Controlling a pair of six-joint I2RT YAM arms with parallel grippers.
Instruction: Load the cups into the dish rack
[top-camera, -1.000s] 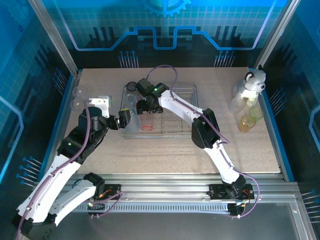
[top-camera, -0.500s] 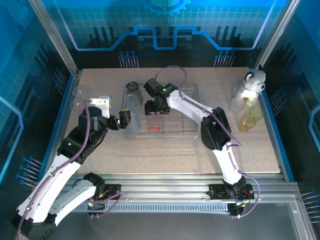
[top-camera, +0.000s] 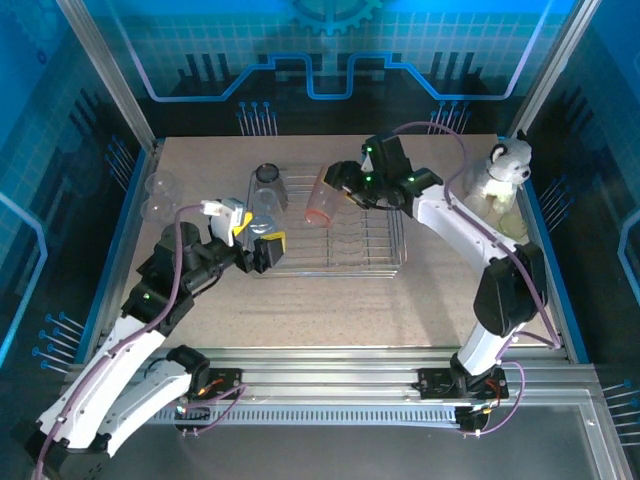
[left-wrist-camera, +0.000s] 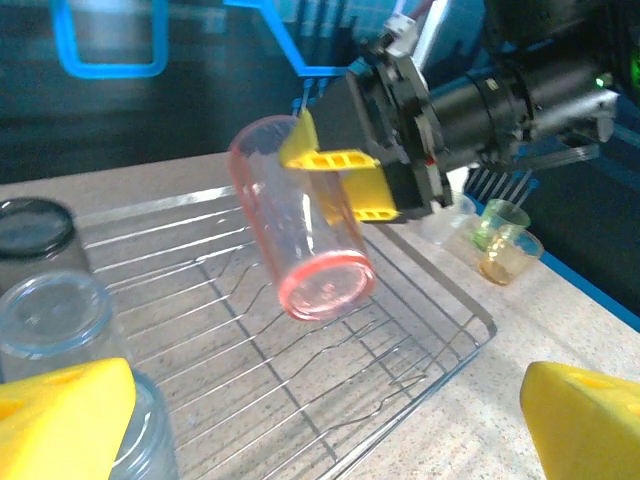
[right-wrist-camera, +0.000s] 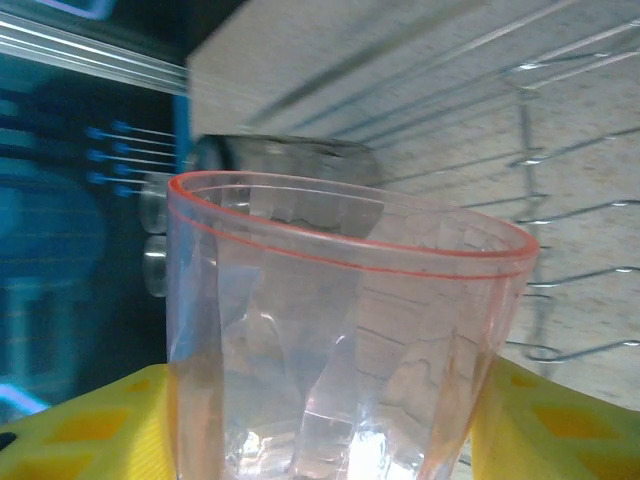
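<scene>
Top external view shows your left gripper (top-camera: 258, 237) spread wide and empty at the near-left corner of the dish rack (top-camera: 340, 270), just beside the clear cups (left-wrist-camera: 55, 315) standing inside. Beyond it, your right gripper (top-camera: 347, 188) pinches the pink-red cup (top-camera: 322, 201), tilted in the air above the wires. Released at that slant, it would likely topple or roll into them.

Nine cups (top-camera: 322, 200), one dish rack (top-camera: 350, 245), one plush animal (top-camera: 505, 165).
</scene>
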